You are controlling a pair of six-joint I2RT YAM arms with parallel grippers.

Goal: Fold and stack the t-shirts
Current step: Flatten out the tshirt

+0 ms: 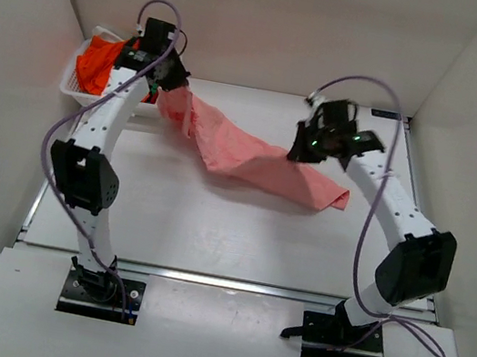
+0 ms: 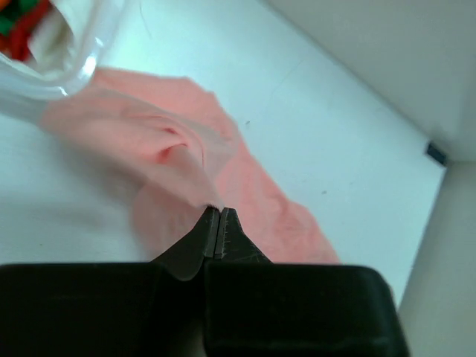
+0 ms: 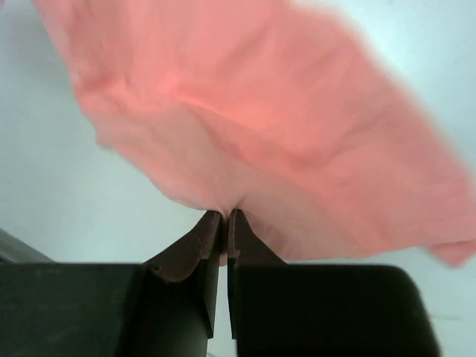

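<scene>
Top external: white table (image 1: 212, 225), white walls (image 1: 274, 28); left pincer (image 1: 167, 85), right pincer (image 1: 299, 156) clamp salmon-pink shirt (image 1: 242, 156).

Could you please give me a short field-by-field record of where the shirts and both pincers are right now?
pink shirt: unfolded, draped across the table between both pincers
left pincer: shut on the pink shirt's end beside the basket
right pincer: shut on the pink shirt's edge
orange shirt: lying in the basket
folded stack: none yet
</scene>
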